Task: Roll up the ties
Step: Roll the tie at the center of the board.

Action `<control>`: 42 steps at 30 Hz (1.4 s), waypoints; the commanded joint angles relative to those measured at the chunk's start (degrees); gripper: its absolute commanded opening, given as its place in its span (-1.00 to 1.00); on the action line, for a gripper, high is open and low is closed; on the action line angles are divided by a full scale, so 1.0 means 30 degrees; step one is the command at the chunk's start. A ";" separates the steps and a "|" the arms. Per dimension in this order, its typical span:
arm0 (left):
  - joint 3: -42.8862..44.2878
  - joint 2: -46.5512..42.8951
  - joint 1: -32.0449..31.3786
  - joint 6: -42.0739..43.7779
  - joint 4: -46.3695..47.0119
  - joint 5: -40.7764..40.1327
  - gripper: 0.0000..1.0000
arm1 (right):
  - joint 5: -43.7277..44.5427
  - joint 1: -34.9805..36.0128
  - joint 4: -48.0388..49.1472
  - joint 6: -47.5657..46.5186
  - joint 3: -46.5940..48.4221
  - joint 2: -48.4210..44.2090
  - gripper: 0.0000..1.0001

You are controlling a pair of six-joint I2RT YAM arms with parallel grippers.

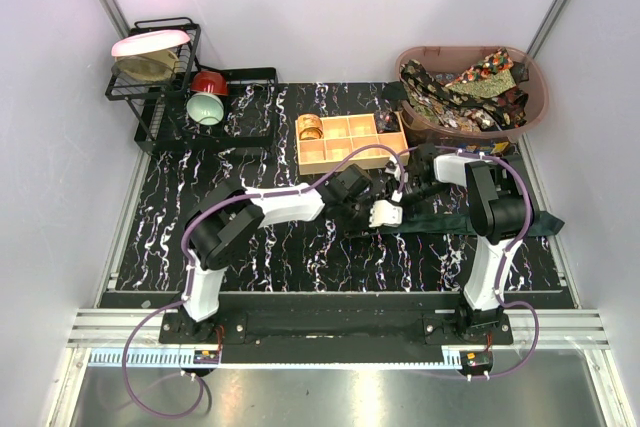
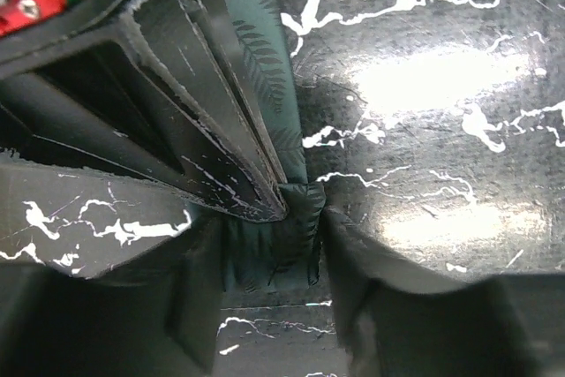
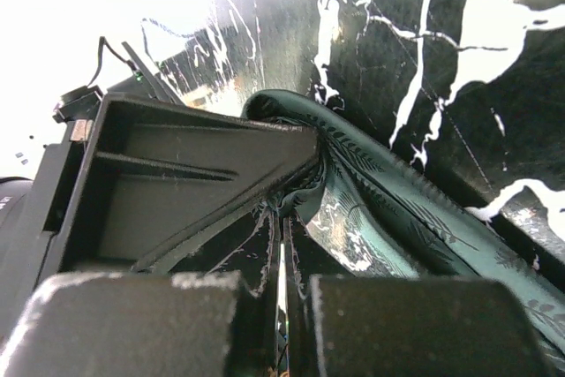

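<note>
Top external: seeing the green tie laid flat across the right half of the black marble table, running left-right, far end showing past the right arm near the table's right edge. Both grippers meeting at its left end, just in front of the wooden box. Left gripper in from the left, right gripper in from behind-right, tips touching or nearly so.

Left wrist: looking down a fern-print strip of the tie, end bunched into a small fold between own fingers. Reading left jaws as partly spread and clamped on that fold, fabric filling the gap side to side. Ribbed finger of the other gripper slanting in from upper left, tip down on the tie right at the fold.

Right wrist: reading right jaws as pressed nearly together, only a thin slit showing, pinching tie fabric at the tips. Tie curling up and over there, then trailing off lower right along the table. Can't tell how many turns in the curl.

Elsewhere in top external: patterned ties heaped in a brown basket at far right. One gold patterned roll in the box's far-left compartment. Dish rack far left holding a pink plate, red bowl and green bowl beside it.
</note>
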 commanded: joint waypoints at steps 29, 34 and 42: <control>-0.1069 -0.1362 0.0739 -0.2803 0.2039 0.0955 0.14 | 0.0465 0.0009 0.0428 0.0146 0.0386 0.0554 -1.00; -0.1304 -0.1744 0.0857 -0.2804 0.2769 0.1190 0.17 | 0.0495 0.0009 0.0400 0.0117 0.0386 0.0525 -1.00; -0.1011 -0.1686 0.0916 -0.2716 0.2918 0.1570 0.20 | 0.0436 0.0009 0.0429 0.0087 0.0386 0.0583 -1.00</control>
